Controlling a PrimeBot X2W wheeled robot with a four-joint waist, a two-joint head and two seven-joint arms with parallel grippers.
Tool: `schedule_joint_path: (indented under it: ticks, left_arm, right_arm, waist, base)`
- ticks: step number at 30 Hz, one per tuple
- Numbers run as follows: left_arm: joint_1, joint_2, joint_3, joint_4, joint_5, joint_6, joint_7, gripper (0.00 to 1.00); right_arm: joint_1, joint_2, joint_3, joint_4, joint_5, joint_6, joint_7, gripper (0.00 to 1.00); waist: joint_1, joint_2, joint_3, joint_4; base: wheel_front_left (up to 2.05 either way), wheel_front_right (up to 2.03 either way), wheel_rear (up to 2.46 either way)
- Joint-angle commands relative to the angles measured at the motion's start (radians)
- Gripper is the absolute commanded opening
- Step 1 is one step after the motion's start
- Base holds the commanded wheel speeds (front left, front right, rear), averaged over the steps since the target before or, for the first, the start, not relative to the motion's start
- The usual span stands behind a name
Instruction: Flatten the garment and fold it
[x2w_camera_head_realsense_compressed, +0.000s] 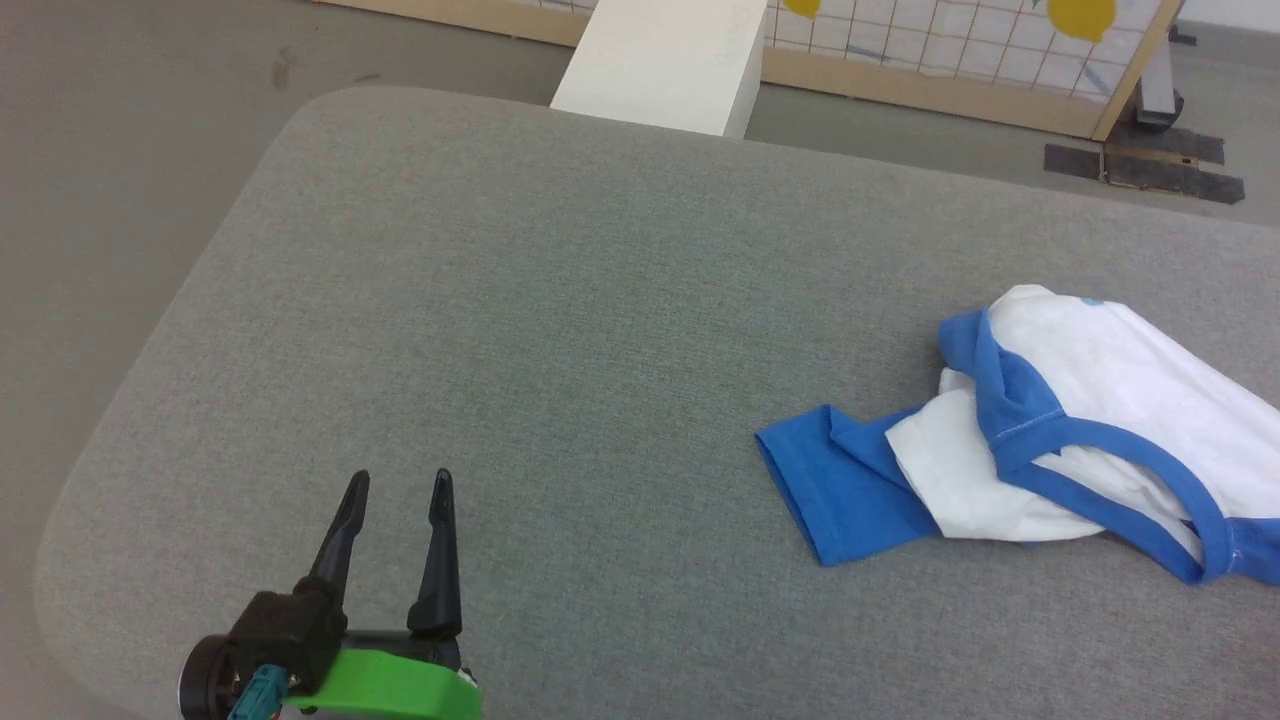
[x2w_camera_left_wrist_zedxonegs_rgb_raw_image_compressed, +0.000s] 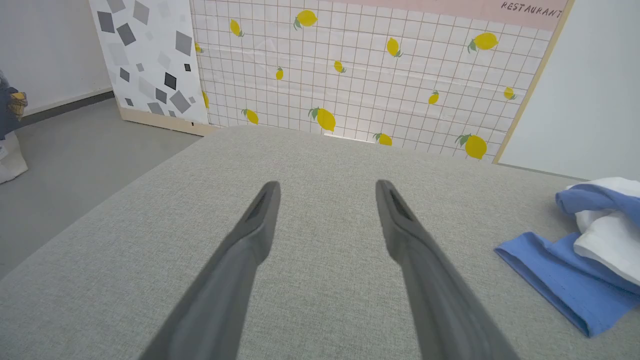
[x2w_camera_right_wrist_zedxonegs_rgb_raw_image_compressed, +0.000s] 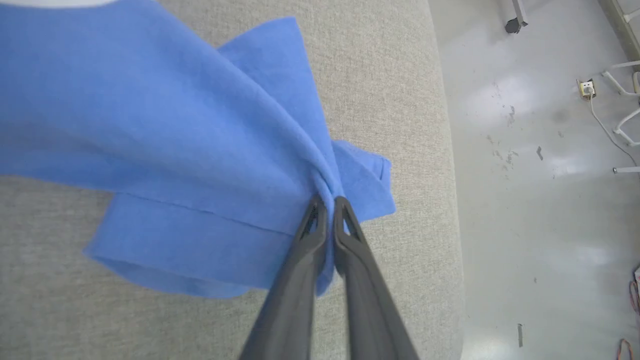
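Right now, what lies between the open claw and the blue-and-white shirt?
Nothing: between the left gripper and the garment the grey padded surface is bare, as the head view shows.

My left gripper: two long black fingers tapering to points, chunky black base, bright green plastic cover, little teal plug, round black knob. Right gripper looks dark grey up close, slotted near the tips.
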Motion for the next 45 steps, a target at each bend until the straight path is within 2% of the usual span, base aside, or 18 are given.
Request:
schedule_joint_path:
  ticks: [1, 6, 10, 12, 15, 19, 22, 24, 28, 30, 34, 40, 43, 45]
  left_arm:
    - [-0.011, 0.009, 0.001, 0.000, -0.001, 0.003, 0.005, 1.00]
    - [-0.007, 0.018, 0.004, -0.009, -0.003, 0.007, 0.013, 1.00]
    - [0.009, 0.021, 0.009, -0.020, -0.011, 0.012, 0.016, 1.00]
    - [0.021, 0.023, 0.012, -0.029, -0.014, 0.015, 0.017, 1.00]
    - [0.034, 0.027, 0.015, -0.048, -0.016, 0.018, 0.014, 1.00]
    - [0.042, 0.023, 0.017, -0.066, -0.020, 0.020, 0.003, 1.00]
    - [0.047, 0.013, 0.020, -0.065, -0.027, 0.025, -0.004, 1.00]
    - [0.051, 0.011, 0.018, -0.064, -0.026, 0.026, -0.007, 1.00]
    - [0.042, 0.015, 0.009, -0.065, -0.019, 0.022, -0.009, 1.00]
    - [0.021, 0.020, -0.007, -0.065, -0.014, 0.009, 0.001, 1.00]
    - [-0.062, 0.038, -0.070, -0.032, -0.001, -0.045, 0.072, 1.00]
    - [-0.265, 0.054, -0.236, 0.090, 0.020, -0.159, 0.268, 1.00]
    - [-0.360, 0.054, -0.332, 0.170, 0.007, -0.182, 0.360, 1.00]
    - [-0.459, 0.059, -0.444, 0.251, -0.015, -0.189, 0.420, 1.00]
  right_arm:
    - [-0.001, 0.012, -0.006, 0.010, -0.012, -0.002, -0.028, 1.00]
    - [-0.059, 0.063, 0.003, 0.009, 0.017, -0.002, -0.121, 1.00]
    - [-0.104, 0.114, 0.019, -0.066, 0.081, -0.002, -0.176, 1.00]
    - [-0.103, 0.144, 0.039, -0.139, 0.106, -0.002, -0.200, 1.00]
    - [-0.065, 0.223, 0.060, -0.282, 0.136, -0.002, -0.225, 1.00]
    - [0.040, 0.353, 0.084, -0.479, 0.123, -0.002, -0.265, 1.00]
    - [0.128, 0.413, 0.090, -0.581, 0.110, -0.002, -0.305, 1.00]
    - [0.184, 0.426, 0.099, -0.619, 0.111, -0.002, -0.330, 1.00]
    - [0.252, 0.428, 0.111, -0.607, 0.194, -0.002, -0.375, 1.00]
    - [0.264, 0.428, 0.120, -0.596, 0.215, -0.002, -0.392, 1.00]
    - [0.253, 0.428, 0.140, -0.583, 0.204, -0.002, -0.404, 1.00]
    - [0.197, 0.428, 0.164, -0.582, 0.199, -0.002, -0.399, 1.00]
    - [0.182, 0.428, 0.176, -0.577, 0.204, -0.002, -0.396, 1.00]
    - [0.169, 0.428, 0.189, -0.571, 0.209, -0.002, -0.395, 1.00]
  waist:
    - [0.0000, -0.0001, -0.012, -0.003]
    - [0.0000, -0.0001, -0.051, -0.024]
    - [0.0000, -0.0001, -0.090, -0.045]
    - [0.0000, -0.0001, -0.102, -0.057]
    - [0.0000, -0.0001, -0.109, -0.075]
    - [0.0000, -0.0001, -0.098, -0.092]
    - [0.0000, -0.0001, -0.089, -0.107]
    - [0.0000, -0.0001, -0.085, -0.121]
    - [0.0000, -0.0001, -0.079, -0.155]
    - [0.0000, -0.0001, -0.073, -0.167]
    - [0.0000, -0.0001, -0.056, -0.181]
    - [0.0000, -0.0001, -0.012, -0.186]
    - [0.0000, -0.0001, 0.013, -0.190]
    - [0.0000, -0.0001, 0.044, -0.200]
  base:
    - [0.00, 0.00, 0.00]
    - [0.00, 0.00, 0.00]
    - [0.00, 0.00, 0.00]
    - [0.00, 0.00, 0.00]
    - [0.00, 0.00, 0.00]
    - [0.00, 0.00, 0.00]
    - [0.00, 0.00, 0.00]
    - [0.00, 0.00, 0.00]
    - [0.00, 0.00, 0.00]
    - [0.00, 0.00, 0.00]
    - [0.00, 0.00, 0.00]
    - [0.00, 0.00, 0.00]
    - [0.00, 0.00, 0.00]
    - [0.00, 0.00, 0.00]
